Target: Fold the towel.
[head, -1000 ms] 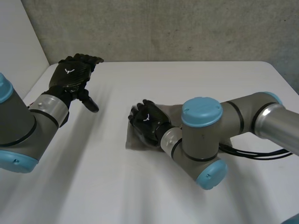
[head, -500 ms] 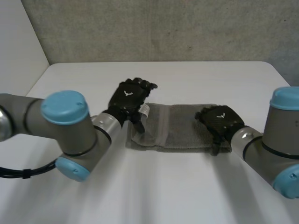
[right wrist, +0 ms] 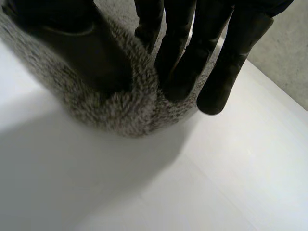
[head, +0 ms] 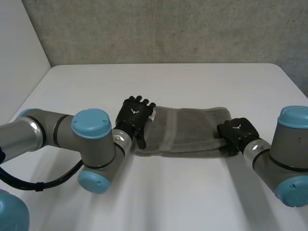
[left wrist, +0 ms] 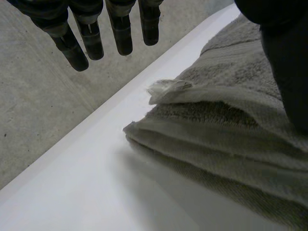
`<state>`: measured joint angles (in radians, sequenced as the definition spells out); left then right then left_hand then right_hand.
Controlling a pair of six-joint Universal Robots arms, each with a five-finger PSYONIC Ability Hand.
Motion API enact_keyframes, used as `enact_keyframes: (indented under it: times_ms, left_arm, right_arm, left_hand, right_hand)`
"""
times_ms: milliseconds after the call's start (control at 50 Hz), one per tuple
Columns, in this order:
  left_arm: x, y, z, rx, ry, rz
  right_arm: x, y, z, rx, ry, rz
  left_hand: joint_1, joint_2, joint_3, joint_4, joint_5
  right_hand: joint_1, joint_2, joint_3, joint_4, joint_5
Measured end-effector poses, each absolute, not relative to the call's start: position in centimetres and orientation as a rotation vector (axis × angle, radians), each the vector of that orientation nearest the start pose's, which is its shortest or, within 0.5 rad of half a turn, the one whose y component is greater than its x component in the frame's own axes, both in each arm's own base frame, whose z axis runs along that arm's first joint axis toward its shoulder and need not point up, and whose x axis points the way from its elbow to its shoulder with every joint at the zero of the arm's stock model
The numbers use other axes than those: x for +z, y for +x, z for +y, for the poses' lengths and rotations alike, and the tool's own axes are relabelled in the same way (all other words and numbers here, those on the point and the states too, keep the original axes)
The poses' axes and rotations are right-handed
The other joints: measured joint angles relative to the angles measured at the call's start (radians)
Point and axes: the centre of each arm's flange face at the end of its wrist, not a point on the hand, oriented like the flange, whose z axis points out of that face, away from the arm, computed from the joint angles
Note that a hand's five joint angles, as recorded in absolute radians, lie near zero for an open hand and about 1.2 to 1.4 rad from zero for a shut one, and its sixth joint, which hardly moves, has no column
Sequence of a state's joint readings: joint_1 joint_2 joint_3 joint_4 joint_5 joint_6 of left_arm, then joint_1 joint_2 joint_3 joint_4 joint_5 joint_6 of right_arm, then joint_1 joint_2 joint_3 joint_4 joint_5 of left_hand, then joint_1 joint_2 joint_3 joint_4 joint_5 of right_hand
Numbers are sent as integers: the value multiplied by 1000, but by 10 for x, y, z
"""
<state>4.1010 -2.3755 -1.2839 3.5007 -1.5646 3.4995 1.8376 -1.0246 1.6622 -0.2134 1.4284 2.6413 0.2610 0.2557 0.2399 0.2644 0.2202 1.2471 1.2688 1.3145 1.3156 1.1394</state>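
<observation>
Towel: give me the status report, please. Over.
Left hand open at the towel's left end. Right hand pinching its right end. Towel lies as a layered long strip on the table.

We note grey terry towel [head: 187,131] stretched longer; right hand [head: 237,134] slid outward, now pinching its end.

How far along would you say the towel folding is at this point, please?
Done: the towel already lies in stacked layers as a long strip on the table. In hand: the right hand pinches the strip's right end, and the left hand sits open at its left end. Left: probably folding the strip end to end, since it is long.
</observation>
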Motion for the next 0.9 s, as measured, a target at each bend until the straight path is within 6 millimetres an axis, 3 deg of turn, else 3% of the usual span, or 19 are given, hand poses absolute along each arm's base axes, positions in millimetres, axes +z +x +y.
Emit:
enact_keyframes:
  times_ms: [120,220,340,440,480,520,560,620,680,760,800,900]
  left_arm:
    - [126,-361,-274,-2153,1174,2234]
    - [148,-358,-264,-2202,1126,2227]
    - [183,-347,-260,-2290,1003,2216]
    - [206,-332,-269,-2346,888,2194]
    - [216,-322,-278,-2364,827,2177]
    - [221,-316,-283,-2370,795,2166]
    - [227,-306,-291,-2375,750,2153]
    - [229,-300,-295,-2375,724,2154]
    - [228,-298,-297,-2373,704,2172]
    - [225,-299,-296,-2376,689,2212]
    - [223,-300,-296,-2379,686,2228]
    - [218,-308,-292,-2391,707,2259]
  right_arm:
    - [118,223,-304,-1771,-1194,2460]
    - [136,223,-315,-1894,-1332,2421]
    - [181,260,-311,-2127,-1563,2130]
    - [201,320,-280,-2206,-1733,1758]
    - [192,349,-256,-2152,-1830,1591]
    - [185,362,-241,-2110,-1883,1510]
    - [164,383,-211,-1999,-1997,1371]
    - [144,393,-189,-1903,-2086,1299]
    - [129,395,-176,-1829,-2148,1282]
    - [132,391,-178,-1822,-2102,1356]
    - [142,387,-184,-1843,-2015,1422]
    - [179,371,-206,-1897,-1669,1609]
  left_hand:
    - [0,0,0,0,0]
    - [0,0,0,0,-3]
    - [0,0,0,0,-4]
    - [0,0,0,0,-5]
    - [0,0,0,0,-5]
    - [0,0,0,0,-5]
    - [0,0,0,0,-5]
    - [0,0,0,0,-5]
    - [0,0,0,0,-5]
    - [0,0,0,0,-5]
    - [0,0,0,0,-5]
    - [0,0,0,0,-5]
  right_hand:
    - [35,1,26,28,20]
    - [59,15,26,28,23]
    - [69,15,27,28,26]
    - [69,25,28,28,28]
    - [69,25,29,28,28]
    - [69,29,29,28,28]
    - [69,29,30,28,28]
    - [69,29,30,28,28]
    - [-231,-267,-291,-290,-300]
    - [-856,-893,-901,-905,-914]
    - [-982,-1006,-1043,-1045,-1064]
    - [-1014,-1019,-1070,-1060,-1076]
